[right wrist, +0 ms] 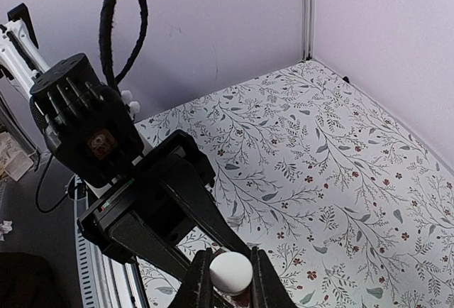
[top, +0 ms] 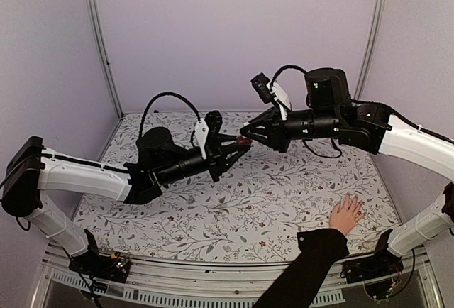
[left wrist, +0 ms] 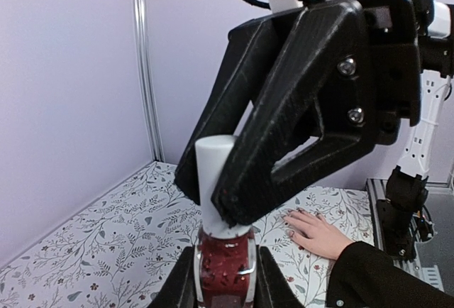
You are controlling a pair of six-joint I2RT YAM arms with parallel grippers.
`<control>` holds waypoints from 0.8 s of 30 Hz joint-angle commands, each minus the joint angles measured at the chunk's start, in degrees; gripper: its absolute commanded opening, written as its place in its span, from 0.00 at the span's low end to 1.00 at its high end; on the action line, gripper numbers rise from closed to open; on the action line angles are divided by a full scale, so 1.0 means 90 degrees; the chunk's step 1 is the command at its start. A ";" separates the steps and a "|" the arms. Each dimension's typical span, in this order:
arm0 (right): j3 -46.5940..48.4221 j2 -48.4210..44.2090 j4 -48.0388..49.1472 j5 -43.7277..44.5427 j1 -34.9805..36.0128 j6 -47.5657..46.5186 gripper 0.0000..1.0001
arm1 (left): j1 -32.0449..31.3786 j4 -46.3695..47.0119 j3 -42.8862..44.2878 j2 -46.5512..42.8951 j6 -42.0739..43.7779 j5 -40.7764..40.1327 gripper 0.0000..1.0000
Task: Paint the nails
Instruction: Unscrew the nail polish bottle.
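Dark-red bottle sits clamped in the left gripper above the table's middle; the right gripper pinches shut on its white cap. Twist squarely, lift straight. The nails lie on a hand by the table's near right corner.

**Mid-air centre blocked, cloth below open**

Both arms meet above the table middle. The left gripper clamps the bottle and the right gripper pinches its white cap, so together they form a bar across the workspace. There is passable room under that bar and across the near-left cloth. The human hand and black sleeve fill the near-right corner, beside the right arm's base. Walls shut off the back and both sides.
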 commanded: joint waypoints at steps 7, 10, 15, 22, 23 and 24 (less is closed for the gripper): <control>0.0268 -0.0028 -0.0243 -0.0073 -0.0014 -0.0332 0.00 | -0.0056 -0.0039 0.0204 0.0020 0.0057 0.0002 0.00; 0.0292 -0.0004 -0.0321 -0.0102 -0.0009 -0.0368 0.00 | -0.0057 -0.0068 0.0232 0.0054 0.0057 0.0128 0.00; 0.0290 -0.0009 -0.0481 -0.0140 -0.0014 -0.0394 0.25 | -0.0059 -0.0229 0.0289 0.0058 0.0246 0.0326 0.00; 0.0443 -0.0071 -0.0868 -0.0103 -0.0013 -0.0402 0.37 | -0.0065 -0.0552 0.0336 0.0063 0.0457 0.0543 0.00; 0.0489 -0.0086 -0.0972 -0.0117 -0.0010 -0.0402 0.38 | -0.0060 -0.0617 0.0327 0.0053 0.0505 0.0611 0.00; 0.0528 -0.0099 -0.1102 -0.0140 -0.0006 -0.0407 0.40 | -0.0068 -0.0697 0.0317 0.0043 0.0566 0.0688 0.00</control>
